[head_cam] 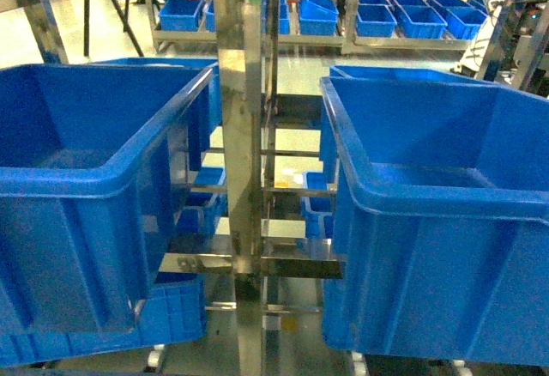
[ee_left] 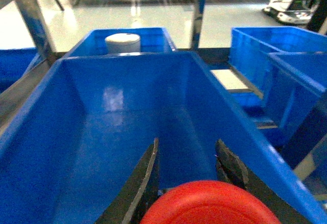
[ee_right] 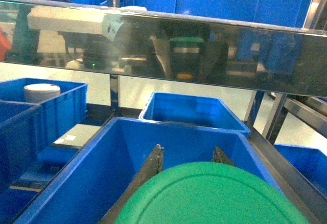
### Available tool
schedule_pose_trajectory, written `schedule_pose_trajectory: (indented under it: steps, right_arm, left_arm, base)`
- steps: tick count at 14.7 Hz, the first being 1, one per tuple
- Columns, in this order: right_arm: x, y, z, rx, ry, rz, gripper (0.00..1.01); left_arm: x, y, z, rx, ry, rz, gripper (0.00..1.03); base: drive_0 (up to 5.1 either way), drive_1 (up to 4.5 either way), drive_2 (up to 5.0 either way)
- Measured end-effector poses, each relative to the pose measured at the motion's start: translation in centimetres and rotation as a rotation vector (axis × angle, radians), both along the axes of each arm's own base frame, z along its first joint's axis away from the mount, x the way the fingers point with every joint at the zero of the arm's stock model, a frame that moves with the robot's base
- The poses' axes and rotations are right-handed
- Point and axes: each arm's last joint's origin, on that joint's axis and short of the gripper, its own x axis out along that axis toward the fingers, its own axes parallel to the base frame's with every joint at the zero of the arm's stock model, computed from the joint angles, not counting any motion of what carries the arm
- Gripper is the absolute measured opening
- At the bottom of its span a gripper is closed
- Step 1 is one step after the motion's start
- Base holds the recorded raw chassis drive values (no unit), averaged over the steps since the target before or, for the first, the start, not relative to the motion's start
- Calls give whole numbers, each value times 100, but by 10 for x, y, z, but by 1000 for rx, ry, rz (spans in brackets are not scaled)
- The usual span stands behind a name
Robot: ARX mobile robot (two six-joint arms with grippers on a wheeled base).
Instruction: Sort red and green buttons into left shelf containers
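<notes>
In the left wrist view my left gripper (ee_left: 187,147) is shut on a red button (ee_left: 209,203), whose domed cap fills the bottom edge. It hangs over a deep blue container (ee_left: 122,56) whose visible floor is bare. In the right wrist view my right gripper (ee_right: 189,150) is shut on a green button (ee_right: 204,196), held over another deep blue container (ee_right: 173,123). The head view shows two large blue containers, one on the left (head_cam: 86,178) and one on the right (head_cam: 429,187), with neither gripper in sight.
A steel shelf post (head_cam: 240,136) stands between the two big bins. A steel beam (ee_right: 163,45) crosses low above the right gripper. Behind the left bin, a smaller blue bin holds a white cylinder (ee_left: 122,42). Rows of small blue trays (head_cam: 386,20) line the far racks.
</notes>
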Motion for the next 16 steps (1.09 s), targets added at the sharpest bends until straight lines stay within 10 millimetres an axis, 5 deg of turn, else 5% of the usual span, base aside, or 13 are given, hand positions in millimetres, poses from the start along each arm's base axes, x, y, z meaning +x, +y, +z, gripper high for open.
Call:
schedule_pose_trajectory:
  steps: [6, 13, 14, 16]
  right_arm:
    - [8, 1, -2, 10, 89, 3, 24]
    - [100, 12, -47, 156, 383, -86, 24]
    - [102, 13, -52, 171, 398, -73, 24]
    - [85, 15, -34, 182, 282, -55, 49]
  left_arm:
    - [0, 0, 0, 0, 1, 1, 29]
    - [0, 0, 0, 0, 0, 1, 29]
    - [0, 0, 0, 0, 0, 1, 29]
    - [0, 0, 0, 0, 0, 1, 29]
  base:
    - [0, 0, 0]
    - [0, 0, 0]
    - [0, 0, 0]
    - [0, 0, 0]
